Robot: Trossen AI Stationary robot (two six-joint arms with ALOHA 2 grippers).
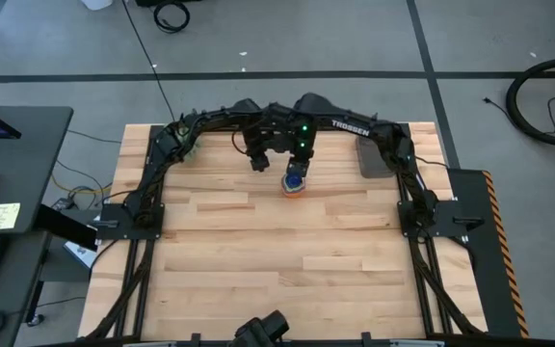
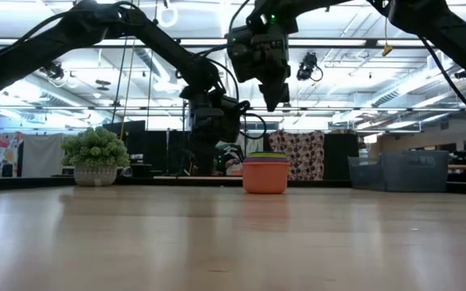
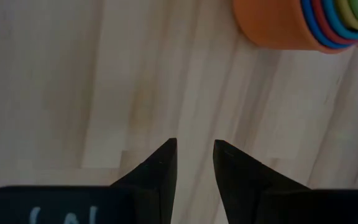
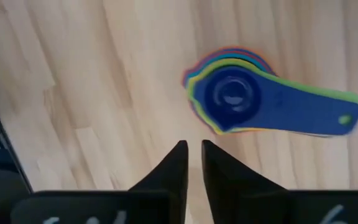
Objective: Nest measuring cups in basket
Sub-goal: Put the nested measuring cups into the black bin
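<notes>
The measuring cups (image 1: 294,183) stand nested in one stack on the wooden table, orange outermost (image 2: 265,176) and dark blue innermost (image 4: 232,96), with their flat handles (image 4: 309,112) lying one on another. My right gripper (image 4: 194,144) hovers above the stack, slightly open and holding nothing. My left gripper (image 3: 194,144) is open just left of the stack (image 3: 303,25), low over bare wood. The dark grey basket (image 1: 374,157) sits at the far right, apart from the cups.
A fuzzy green plant ball in a white pot (image 2: 95,158) stands at the table's far left. Both arms (image 1: 210,120) reach in along the far edge. Bare wood (image 1: 277,260) stretches from the stack to the near edge.
</notes>
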